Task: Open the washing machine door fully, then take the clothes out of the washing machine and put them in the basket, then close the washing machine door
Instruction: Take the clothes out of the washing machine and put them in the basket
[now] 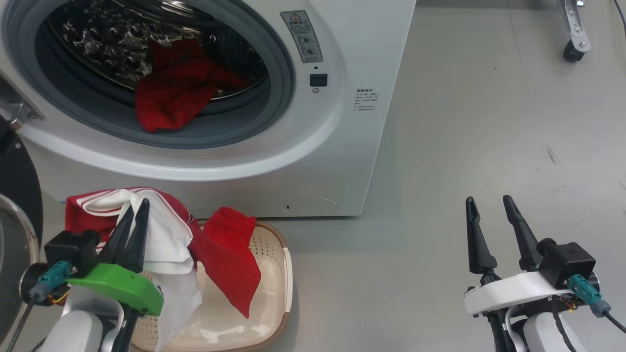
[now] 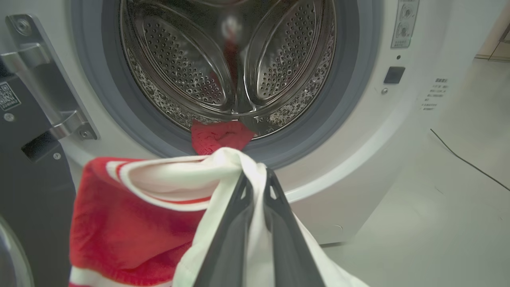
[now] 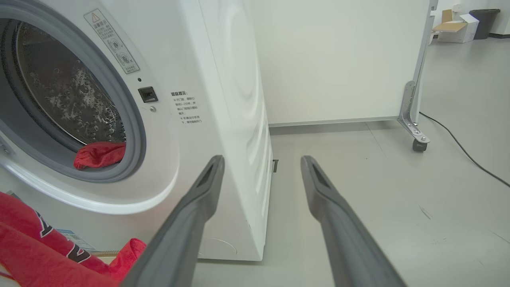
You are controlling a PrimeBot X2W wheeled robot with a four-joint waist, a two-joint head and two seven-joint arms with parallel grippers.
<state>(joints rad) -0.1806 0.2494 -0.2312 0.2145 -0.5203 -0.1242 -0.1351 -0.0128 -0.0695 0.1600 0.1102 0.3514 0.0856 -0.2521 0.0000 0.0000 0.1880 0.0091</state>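
1. While its round opening is standing uncovered, the big white front-loading washing machine is holding one crumpled bright red garment. This is lying at the front of the perforated steel drum and spilling onto the grey rubber ring.
2. The small cream perforated plastic basket with a brown rim is sitting on the pale grey floor just in front of the washing machine, and red and white fabric is drooping into it.
3. That fabric is a red jersey with white panels and stripes, bunched and hanging above the basket's left side.
4. The left gripper is pinching the jersey's white part, its dark fingers pressing nearly together on the cloth.
5. The right gripper is hovering over bare floor, well apart from the basket, its fingers spreading wide and holding nothing.
6. The glossy black-rimmed round door is standing swung out at the washing machine's left.
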